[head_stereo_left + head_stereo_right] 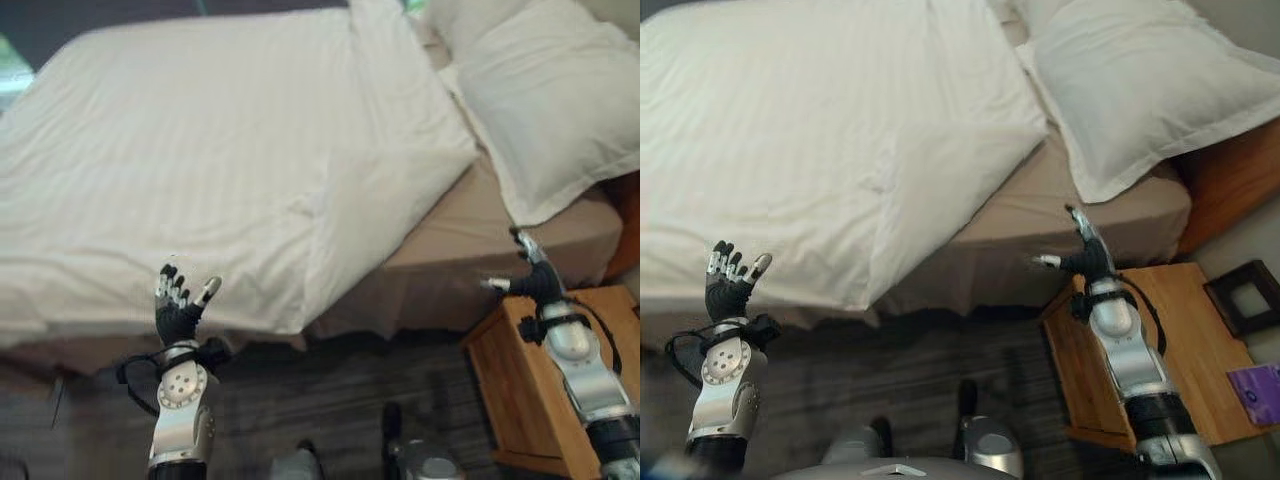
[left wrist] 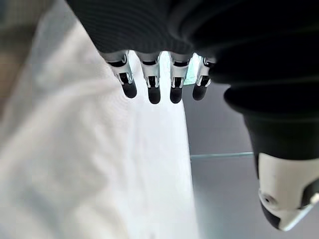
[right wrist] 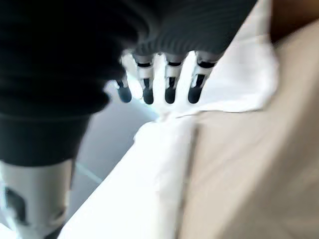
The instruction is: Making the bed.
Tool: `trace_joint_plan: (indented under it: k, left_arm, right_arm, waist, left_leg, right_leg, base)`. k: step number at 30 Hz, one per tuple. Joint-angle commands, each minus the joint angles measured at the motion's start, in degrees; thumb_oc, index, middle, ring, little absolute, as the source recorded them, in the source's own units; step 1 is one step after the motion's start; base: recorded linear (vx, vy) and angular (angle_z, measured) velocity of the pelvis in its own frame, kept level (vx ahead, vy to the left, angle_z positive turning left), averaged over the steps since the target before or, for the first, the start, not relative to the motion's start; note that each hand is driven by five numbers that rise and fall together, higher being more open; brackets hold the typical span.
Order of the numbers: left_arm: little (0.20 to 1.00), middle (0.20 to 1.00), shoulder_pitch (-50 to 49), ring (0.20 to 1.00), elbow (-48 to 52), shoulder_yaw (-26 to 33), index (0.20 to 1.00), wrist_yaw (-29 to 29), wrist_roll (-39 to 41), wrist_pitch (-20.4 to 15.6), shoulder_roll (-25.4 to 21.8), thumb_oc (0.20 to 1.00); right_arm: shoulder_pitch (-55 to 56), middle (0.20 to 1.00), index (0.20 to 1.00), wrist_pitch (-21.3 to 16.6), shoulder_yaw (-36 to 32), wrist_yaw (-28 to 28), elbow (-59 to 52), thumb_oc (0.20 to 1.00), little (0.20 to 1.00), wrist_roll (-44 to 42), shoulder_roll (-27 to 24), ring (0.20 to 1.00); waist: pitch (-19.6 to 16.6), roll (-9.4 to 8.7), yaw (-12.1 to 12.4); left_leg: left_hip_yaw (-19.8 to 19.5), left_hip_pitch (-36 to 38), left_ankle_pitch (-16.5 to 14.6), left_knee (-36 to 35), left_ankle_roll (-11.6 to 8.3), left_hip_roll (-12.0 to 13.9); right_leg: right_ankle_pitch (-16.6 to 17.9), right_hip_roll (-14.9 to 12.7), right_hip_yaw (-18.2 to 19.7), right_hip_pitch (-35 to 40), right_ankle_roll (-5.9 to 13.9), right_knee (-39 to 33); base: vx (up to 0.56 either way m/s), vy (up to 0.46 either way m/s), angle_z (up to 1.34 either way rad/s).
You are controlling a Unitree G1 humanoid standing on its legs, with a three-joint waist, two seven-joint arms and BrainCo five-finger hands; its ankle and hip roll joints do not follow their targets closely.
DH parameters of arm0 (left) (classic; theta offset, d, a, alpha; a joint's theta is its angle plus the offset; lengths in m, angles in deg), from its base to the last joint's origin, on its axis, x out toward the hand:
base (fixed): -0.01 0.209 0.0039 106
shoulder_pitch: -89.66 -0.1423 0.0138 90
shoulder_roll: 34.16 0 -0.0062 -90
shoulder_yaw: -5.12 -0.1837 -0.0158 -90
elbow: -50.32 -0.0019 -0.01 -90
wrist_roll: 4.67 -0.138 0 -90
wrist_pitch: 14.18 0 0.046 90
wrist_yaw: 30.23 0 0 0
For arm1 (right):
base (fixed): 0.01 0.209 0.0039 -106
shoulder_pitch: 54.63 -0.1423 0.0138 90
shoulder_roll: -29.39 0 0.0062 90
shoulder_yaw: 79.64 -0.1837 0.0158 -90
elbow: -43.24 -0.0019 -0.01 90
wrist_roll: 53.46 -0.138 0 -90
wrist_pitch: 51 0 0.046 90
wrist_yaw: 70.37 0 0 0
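Beyond both hands' straight fingers (image 1: pixel 172 290): duvet (image 1: pixel 200 160), untouched

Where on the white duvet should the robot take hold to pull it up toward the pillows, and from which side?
Probably the folded-back corner of the white duvet nearest the pillows. It lies loose on the tan sheet with a free edge. The right hand, open and close by at the bed's side, could come in from the near edge.

One white duvet (image 1: pixel 200 150), two pillows (image 1: pixel 545 90), one wooden nightstand (image 1: pixel 1160 340), two hands.
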Motion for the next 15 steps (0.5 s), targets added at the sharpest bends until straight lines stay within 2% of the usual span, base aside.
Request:
trace_joint_plan:
  k: [1,2,4,5,6,7,8,11,12,13,15]
  left_arm:
    - [1.000,1.000,-2.93,1.000,1.35,3.94,1.000,-0.81,-2.39,-0.22,-9.43,1.000]
    - [1.000,1.000,-2.78,1.000,0.84,3.33,1.000,-1.28,-3.02,0.44,-10.00,1.000]
    - [1.000,1.000,-0.23,1.000,0.91,2.08,1.000,-2.01,-2.97,0.33,-11.77,1.000]
    - [1.000,1.000,0.55,1.000,1.09,1.42,1.000,-2.09,-3.42,0.60,-12.73,1.000]
    - [1.000,1.000,0.77,1.000,1.02,1.50,1.000,-2.07,-3.43,0.63,-12.77,1.000]
    - [1.000,1.000,2.90,1.000,1.10,0.20,1.000,-1.94,-4.22,0.46,-14.23,1.000]
    - [1.000,1.000,4.36,1.000,0.62,-0.61,1.000,-1.87,-4.09,0.13,-14.47,1.000]
    - [1.000,1.000,6.62,1.000,-0.14,-2.44,1.000,-1.88,-2.55,-1.01,-14.63,1.000]
    - [1.000,1.000,6.98,1.000,-0.10,-2.97,1.000,-2.08,-1.97,-1.39,-14.91,1.000]
    - [1.000,1.000,8.79,1.000,-0.62,-4.16,1.000,-2.89,-0.56,-2.23,-16.16,1.000]
    - [1.000,1.000,9.36,1.000,-0.91,-4.37,1.000,-3.24,-0.68,-1.89,-16.62,1.000]
  right_arm:
    - [-2.41,1.000,1.000,-0.26,0.58,-3.26,2.63,1.000,1.000,2.88,1.53,1.000]
    - [-3.04,1.000,1.000,0.46,1.14,-3.53,4.22,1.000,1.000,3.21,1.65,1.000]
    - [-4.91,1.000,1.000,0.47,1.85,-4.07,6.92,1.000,1.000,3.67,2.01,1.000]
    - [-6.23,1.000,1.000,0.74,2.63,-4.34,7.34,1.000,1.000,4.11,2.10,1.000]
    - [-6.59,1.000,1.000,0.71,2.72,-4.41,7.55,1.000,1.000,4.13,2.16,1.000]
    - [-10.13,1.000,1.000,1.52,4.26,-5.50,9.83,1.000,1.000,4.95,2.41,1.000]
    - [-12.23,1.000,1.000,1.71,5.16,-6.35,12.19,1.000,1.000,4.69,3.19,1.000]
    - [-17.36,1.000,1.000,2.07,8.23,-7.35,15.41,1.000,1.000,5.13,2.80,1.000]
    - [-18.04,1.000,1.000,2.33,8.90,-7.27,16.16,1.000,1.000,5.50,2.28,1.000]
    - [-20.25,1.000,1.000,3.22,9.92,-7.42,19.33,1.000,1.000,4.89,1.71,1.000]
    - [-22.09,1.000,1.000,3.78,10.77,-6.91,20.64,1.000,1.000,5.60,1.57,1.000]
  waist:
    - [-5.07,-7.54,-1.34]
    - [-5.52,-7.68,-1.51]
    - [-5.04,-8.11,-1.96]
    - [-4.23,-8.10,-2.23]
    - [-4.10,-8.19,-2.22]
    - [-2.20,-8.49,-2.45]
    - [-1.74,-8.89,-2.25]
    - [-1.27,-8.78,-1.76]
    - [-1.06,-8.71,-2.00]
    - [-1.17,-8.27,-2.39]
    - [-1.44,-8.61,-2.24]
  left_leg:
    - [7.34,4.56,4.18,-4.73,-1.61,-4.53]
    - [6.29,4.94,5.12,-6.02,-1.43,-5.43]
    - [5.94,6.15,3.73,-7.36,-0.10,-6.47]
    - [5.92,7.05,3.03,-7.54,0.51,-6.62]
    - [5.99,6.97,2.88,-7.52,0.70,-6.81]
    - [6.29,7.66,2.30,-7.70,1.47,-6.89]
    - [6.64,7.69,1.85,-7.74,1.70,-6.85]
    - [5.59,7.50,1.74,-7.77,0.68,-6.55]
    - [4.67,7.71,1.52,-7.77,0.31,-6.51]
    - [2.12,8.03,0.51,-7.77,-0.40,-6.45]
    - [1.92,8.37,0.27,-7.77,-0.41,-6.90]
  right_leg:
    - [-5.51,-8.58,-2.18,13.38,6.10,-11.15]
    - [-5.21,-8.66,-2.48,13.87,6.12,-10.37]
    - [-5.37,-10.17,-3.79,10.98,7.00,-1.05]
    - [-3.92,-11.08,-3.63,8.71,7.84,3.53]
    - [-4.22,-11.41,-3.42,8.18,8.04,4.40]
    - [-0.99,-13.09,-2.61,2.43,9.96,13.76]
    - [-0.97,-13.65,-1.84,-0.12,10.06,15.85]
    - [-3.37,-11.75,-0.53,-0.99,8.10,6.64]
    - [-3.42,-11.18,1.38,-2.11,7.90,1.83]
    - [-0.38,-11.01,4.57,-2.12,8.89,-8.24]
    - [0.68,-11.25,3.97,-1.23,9.05,-9.99]
  base:
    - [0.26,0.190,0.61]
    - [0.25,0.170,0.61]
    - [0.19,0.151,0.35]
    - [0.09,0.112,0.28]
    - [0.07,0.131,0.33]
    - [0.05,0.103,0.29]
    - [0.11,0.079,0.05]
    - [0.15,-0.051,-0.04]
    - [0.35,-0.145,-0.01]
    - [0.37,-0.149,0.03]
    - [0.23,-0.092,0.82]
